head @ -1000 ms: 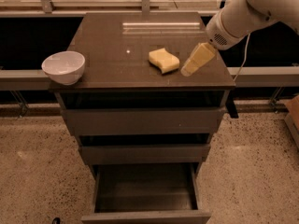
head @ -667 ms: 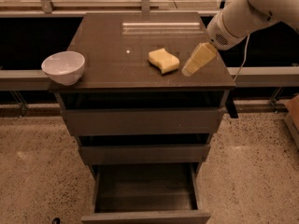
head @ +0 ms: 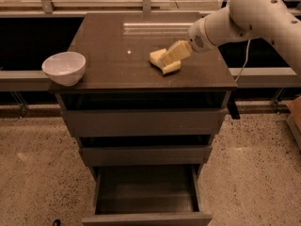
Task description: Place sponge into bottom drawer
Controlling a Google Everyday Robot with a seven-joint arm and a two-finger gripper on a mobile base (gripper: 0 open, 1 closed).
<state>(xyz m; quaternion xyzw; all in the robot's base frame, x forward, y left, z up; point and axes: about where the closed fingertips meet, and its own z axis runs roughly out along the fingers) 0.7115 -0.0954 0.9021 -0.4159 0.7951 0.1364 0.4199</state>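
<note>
gripper (head: 168,60): low over the cabinet top (head: 108,46), overlapping the sponge; spread or pinching, cannot tell
sponge (head: 156,56): on the top, right of centre, partly hidden
bottom drawer (head: 146,192): pulled open, dark inside
white bowl (head: 64,67): front-left corner, well apart

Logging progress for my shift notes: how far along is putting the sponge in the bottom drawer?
Done: the bottom drawer stands open and empty. In hand: the gripper is above the sponge, which lies on the cabinet top. Left: lifting the sponge, carrying it down and releasing it into the drawer.
</note>
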